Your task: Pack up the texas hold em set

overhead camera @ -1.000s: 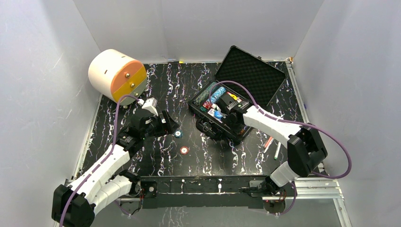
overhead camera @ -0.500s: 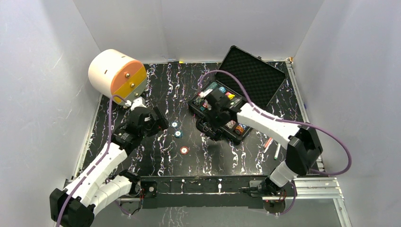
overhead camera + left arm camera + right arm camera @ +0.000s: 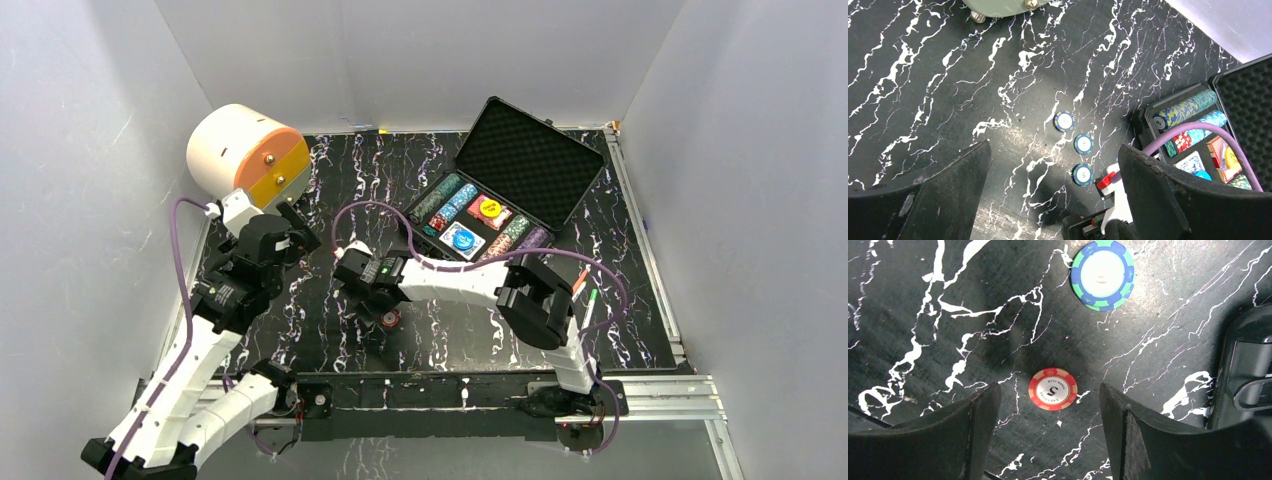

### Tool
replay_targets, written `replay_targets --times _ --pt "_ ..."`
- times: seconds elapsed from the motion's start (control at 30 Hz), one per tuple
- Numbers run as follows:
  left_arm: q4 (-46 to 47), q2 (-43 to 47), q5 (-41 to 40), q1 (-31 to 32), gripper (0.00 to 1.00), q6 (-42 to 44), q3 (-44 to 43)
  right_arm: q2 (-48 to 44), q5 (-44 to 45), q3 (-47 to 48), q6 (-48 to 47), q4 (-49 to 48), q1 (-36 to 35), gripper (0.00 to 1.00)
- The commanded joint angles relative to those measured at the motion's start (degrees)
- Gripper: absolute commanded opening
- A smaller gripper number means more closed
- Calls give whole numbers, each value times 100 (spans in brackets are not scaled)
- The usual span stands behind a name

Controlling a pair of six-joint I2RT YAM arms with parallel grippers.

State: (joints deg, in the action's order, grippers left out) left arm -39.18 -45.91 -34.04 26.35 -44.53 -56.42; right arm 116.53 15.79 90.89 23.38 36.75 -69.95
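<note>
The texas hold em set's black case [image 3: 520,160] lies open at the back right, with chip rows and card decks in its tray [image 3: 1193,131]. Three blue-and-green chips [image 3: 1064,120] [image 3: 1083,143] [image 3: 1082,174] lie loose on the marbled table. A red chip [image 3: 389,319] [image 3: 1053,389] lies near them, with a blue-and-green chip [image 3: 1103,274] just beyond it. My right gripper [image 3: 375,303] [image 3: 1049,396] hangs open over the red chip, which sits between its fingertips, untouched. My left gripper [image 3: 298,228] [image 3: 1054,150] is open and empty, high above the table left of the chips.
A white-and-orange round drawer unit [image 3: 245,160] stands at the back left, close behind my left arm. A red pen [image 3: 578,284] and a green pen [image 3: 590,297] lie right of the case. My right forearm [image 3: 450,280] stretches across the front of the case.
My right arm swung left from the case to the loose chips and its jaws opened wide. My left arm drew back left toward the drawer unit, opening further.
</note>
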Motion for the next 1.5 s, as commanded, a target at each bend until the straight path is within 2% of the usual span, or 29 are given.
replay_targets --times 0.0,0.23,0.5,0.73,1.07,1.3,1.47 --pt "-247 55 -257 -22 98 117 -103 90 224 348 439 121 52 78" --pt "-157 73 -118 -23 98 59 67 504 -126 507 379 321 52 57" --pt "-140 56 -38 -17 99 43 143 642 -180 512 344 541 56 59" --pt "-137 61 -7 -23 98 48 163 730 -401 542 301 1100 53 61" --pt "-98 30 54 -25 98 45 212 846 -473 225 31 472 85 58" --pt "-100 53 140 -16 98 4 292 943 38 121 252 491 113 54" --pt "-106 65 196 -16 98 -79 359 937 217 50 349 453 114 56"
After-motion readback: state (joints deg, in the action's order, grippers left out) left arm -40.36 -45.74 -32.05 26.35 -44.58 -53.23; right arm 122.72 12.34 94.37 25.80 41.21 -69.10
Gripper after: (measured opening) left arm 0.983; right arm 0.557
